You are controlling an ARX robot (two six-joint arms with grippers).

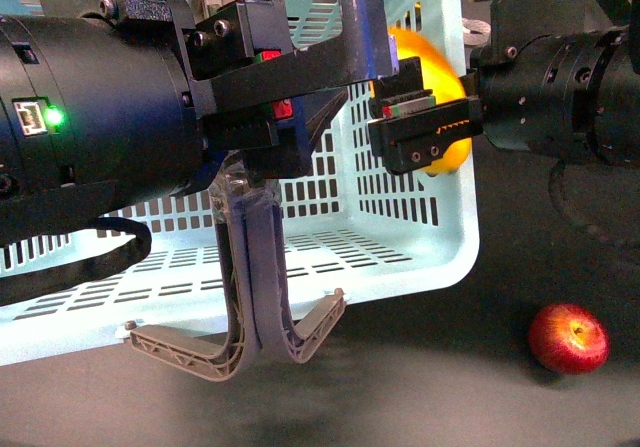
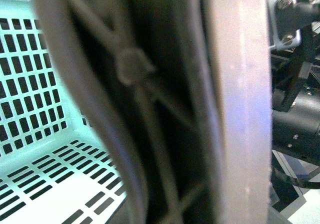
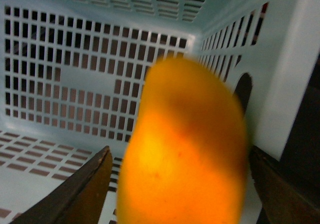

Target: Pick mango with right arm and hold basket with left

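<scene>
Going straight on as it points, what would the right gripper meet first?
Probably the slotted inner wall of the light turquoise plastic basket, behind the yellow-orange oval mango it holds; depth is unclear.

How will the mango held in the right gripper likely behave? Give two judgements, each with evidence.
The mango has smooth, rounded skin, so it may slip or pivot in the right gripper. It bulges past the jaws, so probably hefty; squeezing harder could bruise it.
</scene>
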